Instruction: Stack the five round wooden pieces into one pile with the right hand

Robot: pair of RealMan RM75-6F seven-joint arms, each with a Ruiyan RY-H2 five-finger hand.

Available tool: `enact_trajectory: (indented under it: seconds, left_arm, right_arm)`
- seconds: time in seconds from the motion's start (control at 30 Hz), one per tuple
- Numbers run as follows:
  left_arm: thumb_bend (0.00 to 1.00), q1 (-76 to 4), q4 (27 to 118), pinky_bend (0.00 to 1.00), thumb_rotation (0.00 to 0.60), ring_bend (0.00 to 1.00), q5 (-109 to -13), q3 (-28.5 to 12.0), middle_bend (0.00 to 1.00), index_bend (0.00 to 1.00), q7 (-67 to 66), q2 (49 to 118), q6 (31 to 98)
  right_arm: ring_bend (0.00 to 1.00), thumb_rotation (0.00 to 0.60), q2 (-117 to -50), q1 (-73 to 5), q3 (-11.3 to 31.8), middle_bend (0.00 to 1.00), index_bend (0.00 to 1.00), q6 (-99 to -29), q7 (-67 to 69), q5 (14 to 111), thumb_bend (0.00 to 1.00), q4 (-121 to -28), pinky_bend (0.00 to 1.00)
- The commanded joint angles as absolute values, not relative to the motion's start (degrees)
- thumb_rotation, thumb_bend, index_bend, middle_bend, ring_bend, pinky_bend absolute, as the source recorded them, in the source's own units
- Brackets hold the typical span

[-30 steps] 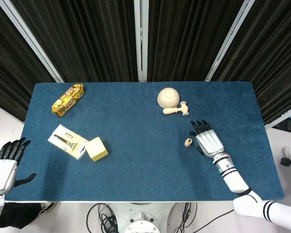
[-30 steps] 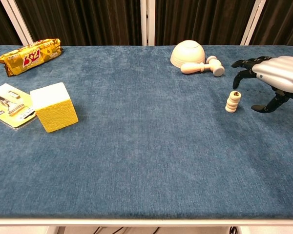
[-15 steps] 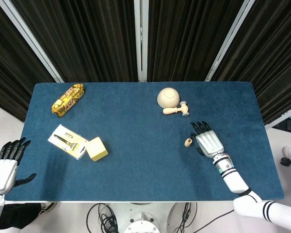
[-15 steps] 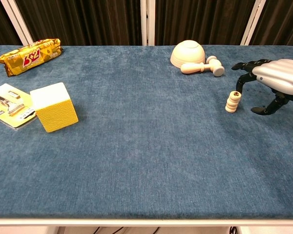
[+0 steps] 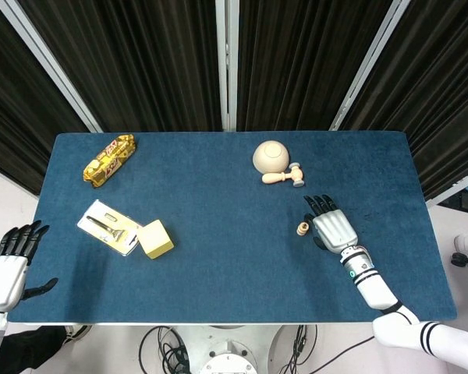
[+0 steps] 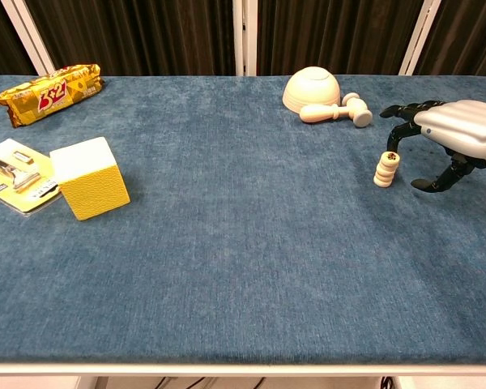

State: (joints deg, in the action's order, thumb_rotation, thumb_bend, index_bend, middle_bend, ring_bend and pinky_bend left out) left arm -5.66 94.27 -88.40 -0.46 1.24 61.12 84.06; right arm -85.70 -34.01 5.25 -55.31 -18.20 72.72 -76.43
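Several small round wooden pieces stand in one upright pile (image 6: pixel 385 168) on the blue table, seen from above as a small disc (image 5: pixel 302 229). My right hand (image 6: pixel 449 135) hovers just to the right of the pile (image 5: pixel 331 226), fingers spread and curved down, holding nothing; one fingertip reaches close over the pile's top, and I cannot tell whether it touches. My left hand (image 5: pixel 8 261) hangs off the table's front left corner, fingers apart and empty. It is absent from the chest view.
An upturned wooden bowl (image 5: pixel 271 157) and a small wooden mallet (image 5: pixel 284 177) lie behind the pile. On the left are a yellow block (image 5: pixel 155 238), a packaged razor (image 5: pixel 108 227) and a yellow snack packet (image 5: pixel 108 159).
My right hand has drifted slightly left, closer to the pile. The pile has not moved. The left hand held still.
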Motion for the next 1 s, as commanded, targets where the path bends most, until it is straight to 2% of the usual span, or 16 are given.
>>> enact_trajectory:
  seconds: [0.03, 0.53, 0.7, 0.83, 1.0]
  left_arm:
    - [0.14, -5.66, 94.27, 0.00, 0.600, 0.00, -88.40, -0.45, 0.00, 0.08, 1.23, 61.13, 84.05]
    - [0.14, -5.66, 94.27, 0.00, 0.600, 0.00, -88.34, -0.45, 0.00, 0.08, 1.16, 61.11, 84.02]
    - [0.14, -5.75, 94.31, 0.00, 0.600, 0.00, -88.43, -0.40, 0.00, 0.08, 0.97, 61.15, 83.89]
    - [0.14, -5.71, 94.45, 0.00, 0.600, 0.00, -88.52, -0.39, 0.00, 0.08, 0.73, 61.19, 84.01]
    - [0.14, -5.71, 94.59, 0.00, 0.600, 0.00, -88.57, -0.32, 0.00, 0.08, 0.44, 61.17, 83.97]
  right_arm:
    - [0.00, 0.600, -85.68, -33.98, 5.18, 0.01, 0.38, -55.29, -18.12, 72.75, 0.24, -76.51, 0.00]
    - [0.00, 0.600, -84.48, -33.51, 5.76, 0.01, 0.38, -57.20, -17.99, 73.19, 0.24, -77.57, 0.00]
    - [0.00, 0.600, -82.39, -32.71, 5.28, 0.01, 0.32, -60.16, -16.69, 76.55, 0.24, -80.64, 0.00]
    - [0.00, 0.600, -81.12, -32.20, 3.74, 0.01, 0.31, -63.03, -14.50, 81.98, 0.24, -83.52, 0.00]
    - [0.00, 0.600, -79.60, -32.37, 0.54, 0.01, 0.31, -62.98, -14.19, 87.63, 0.24, -86.24, 0.00]
